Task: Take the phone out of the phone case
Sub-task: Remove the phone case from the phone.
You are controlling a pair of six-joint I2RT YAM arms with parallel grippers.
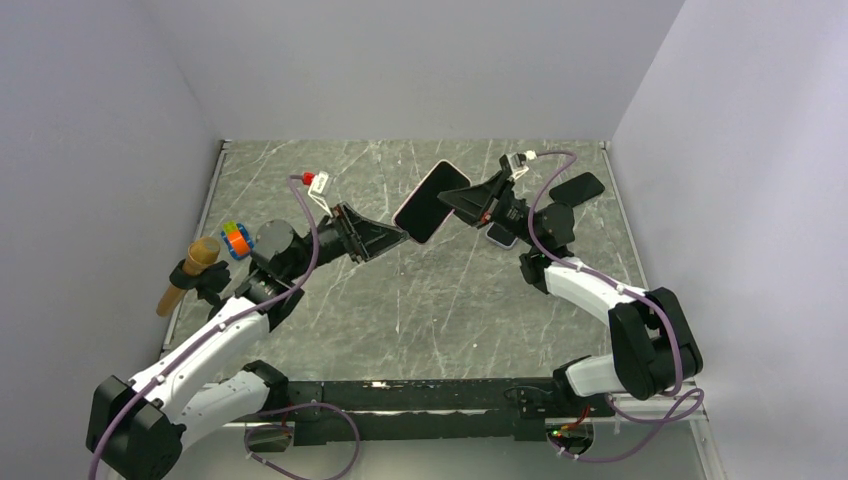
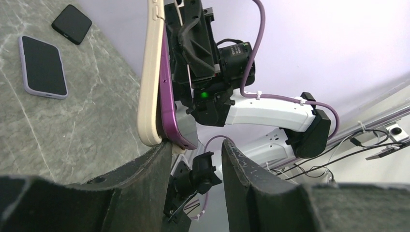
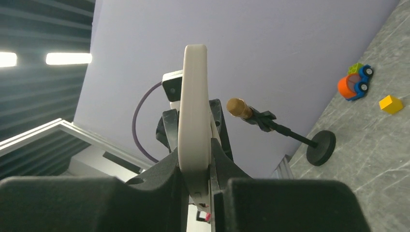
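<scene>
A phone in a cream case point(image 1: 430, 200) is held up in the air above the table's middle. My right gripper point(image 1: 470, 200) is shut on its far end; in the right wrist view the case's cream edge point(image 3: 194, 111) is pinched between my right gripper's point(image 3: 196, 159) jaws. In the left wrist view the cream case point(image 2: 151, 72) stands edge-on, and the purple phone point(image 2: 167, 96) has its lower end lifted a little off it. My left gripper point(image 2: 196, 164) is open. Its left fingertip point(image 2: 159, 154) touches the case's bottom corner, and the phone's lower end lies between the jaws.
A lavender-cased phone point(image 2: 42, 66) and a black phone point(image 2: 71, 23) lie on the marble table at the right. A microphone on a stand point(image 1: 190, 268) and a toy car point(image 1: 236, 240) stand at the left edge. A yellow cube point(image 3: 390, 104) lies near the car.
</scene>
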